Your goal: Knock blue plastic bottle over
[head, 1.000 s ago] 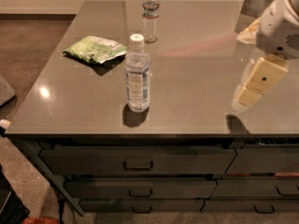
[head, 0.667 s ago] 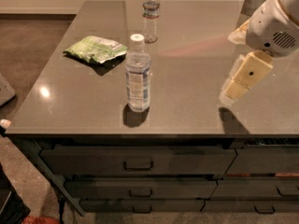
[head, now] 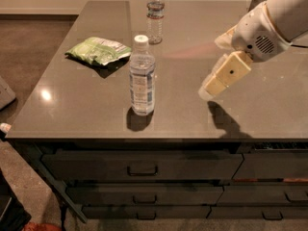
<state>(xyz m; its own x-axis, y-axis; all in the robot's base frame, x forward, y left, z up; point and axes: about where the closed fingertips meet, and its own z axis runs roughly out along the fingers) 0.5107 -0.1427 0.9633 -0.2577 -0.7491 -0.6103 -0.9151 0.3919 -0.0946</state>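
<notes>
Left of claw (head: 209, 90) — blue plastic bottle (head: 142, 83)

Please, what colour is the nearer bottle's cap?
White cap, camera view; gripper hovers apart to its right.

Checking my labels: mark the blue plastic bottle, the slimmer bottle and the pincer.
blue plastic bottle (head: 142, 83), camera view, on its label.
slimmer bottle (head: 155, 13), camera view, on its label.
pincer (head: 208, 91), camera view, at its tip, right of the blue plastic bottle, apart.

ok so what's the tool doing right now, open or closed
tool: open; it hangs to the right of the upright blue plastic bottle in the camera view, apart from it.
</notes>
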